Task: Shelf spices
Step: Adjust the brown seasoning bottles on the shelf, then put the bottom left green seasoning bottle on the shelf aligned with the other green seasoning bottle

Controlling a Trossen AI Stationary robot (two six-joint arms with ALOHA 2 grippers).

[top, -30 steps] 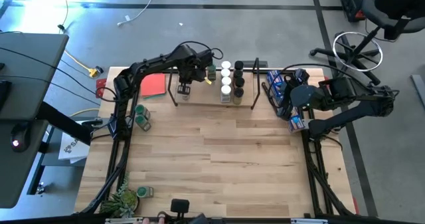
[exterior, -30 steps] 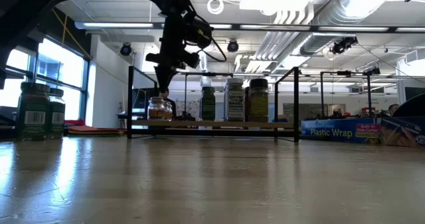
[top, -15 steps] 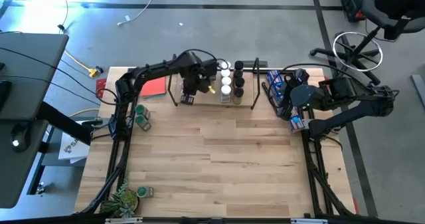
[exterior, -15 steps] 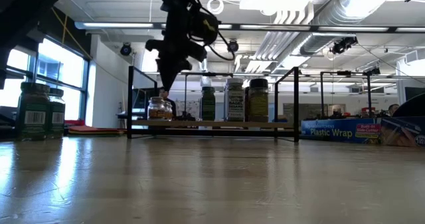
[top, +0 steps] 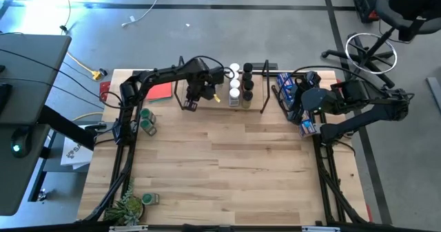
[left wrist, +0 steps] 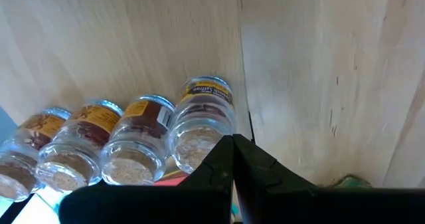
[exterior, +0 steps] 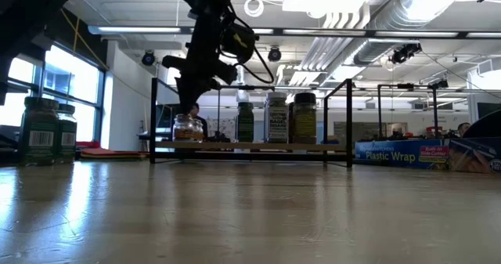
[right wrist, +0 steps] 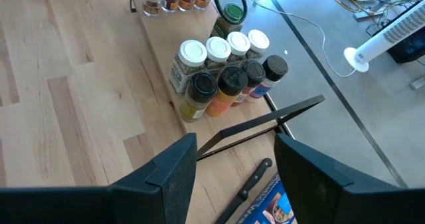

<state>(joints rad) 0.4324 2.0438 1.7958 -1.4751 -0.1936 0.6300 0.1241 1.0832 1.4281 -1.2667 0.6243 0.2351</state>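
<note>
On the shelf (top: 207, 102), small jars (left wrist: 126, 144) sit under the closed left gripper (left wrist: 234, 159).

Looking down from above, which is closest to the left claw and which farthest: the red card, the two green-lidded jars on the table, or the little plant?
From the left gripper, over the shelf:
1. Red card, just beside the shelf.
2. Green-lidded jars, on the table's left side.
3. Plant, at the near left corner.
</note>
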